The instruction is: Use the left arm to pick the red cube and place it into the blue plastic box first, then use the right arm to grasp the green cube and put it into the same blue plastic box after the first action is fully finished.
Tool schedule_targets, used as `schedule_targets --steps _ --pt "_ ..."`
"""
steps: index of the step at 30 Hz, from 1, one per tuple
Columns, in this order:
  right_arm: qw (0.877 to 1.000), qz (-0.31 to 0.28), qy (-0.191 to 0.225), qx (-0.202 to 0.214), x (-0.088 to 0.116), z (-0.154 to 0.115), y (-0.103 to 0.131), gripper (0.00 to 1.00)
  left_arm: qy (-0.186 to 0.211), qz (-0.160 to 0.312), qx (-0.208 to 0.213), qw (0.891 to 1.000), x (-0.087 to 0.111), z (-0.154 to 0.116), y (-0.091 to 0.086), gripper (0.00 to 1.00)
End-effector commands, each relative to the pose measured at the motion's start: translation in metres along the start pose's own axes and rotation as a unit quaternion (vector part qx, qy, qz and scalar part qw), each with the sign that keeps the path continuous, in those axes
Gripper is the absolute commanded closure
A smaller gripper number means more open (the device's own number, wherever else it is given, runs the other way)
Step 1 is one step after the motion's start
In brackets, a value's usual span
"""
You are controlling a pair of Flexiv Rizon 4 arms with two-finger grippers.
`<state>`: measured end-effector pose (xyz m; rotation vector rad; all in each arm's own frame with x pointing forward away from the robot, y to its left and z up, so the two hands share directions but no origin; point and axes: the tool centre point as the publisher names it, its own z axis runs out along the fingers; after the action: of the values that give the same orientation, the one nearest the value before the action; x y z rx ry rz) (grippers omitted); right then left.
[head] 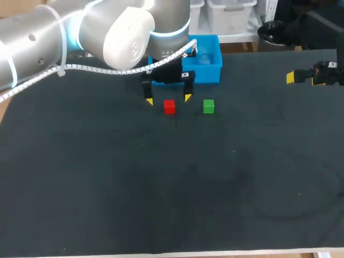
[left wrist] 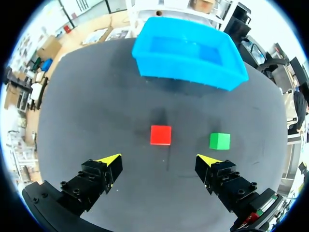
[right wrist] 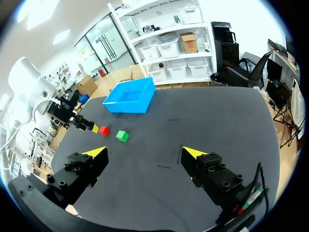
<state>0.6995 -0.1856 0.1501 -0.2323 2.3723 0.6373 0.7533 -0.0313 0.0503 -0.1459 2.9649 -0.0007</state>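
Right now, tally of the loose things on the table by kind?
Cubes: 2 (red cube, green cube)
Boxes: 1 (blue plastic box)
Total: 3

**Dark mat [head: 161,188] covering the table [head: 301,252]**

The dark mat is lying flat across the table, with only a pale strip of the table's front edge showing below it. Faint curved creases [head: 301,188] are running through its right part, and short thin marks [right wrist: 164,166] are showing elsewhere.
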Motion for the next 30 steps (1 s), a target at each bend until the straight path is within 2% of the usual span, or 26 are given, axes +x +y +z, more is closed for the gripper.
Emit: schedule_targets --steps 1,13,30 --pt "1.0 0.0 0.0 0.001 0.0 0.0 0.0 0.0 0.0 0.003 0.003 1.0 -0.001 0.01 0.001 0.0" --pt "1.0 0.0 0.0 0.001 0.0 0.0 0.0 0.0 0.003 0.0 -0.001 1.0 -0.005 0.029 0.006 0.0" --pt "1.0 0.0 0.0 0.001 0.0 0.0 0.0 0.0 0.007 0.004 -0.008 1.0 -0.013 0.051 0.001 0.0"
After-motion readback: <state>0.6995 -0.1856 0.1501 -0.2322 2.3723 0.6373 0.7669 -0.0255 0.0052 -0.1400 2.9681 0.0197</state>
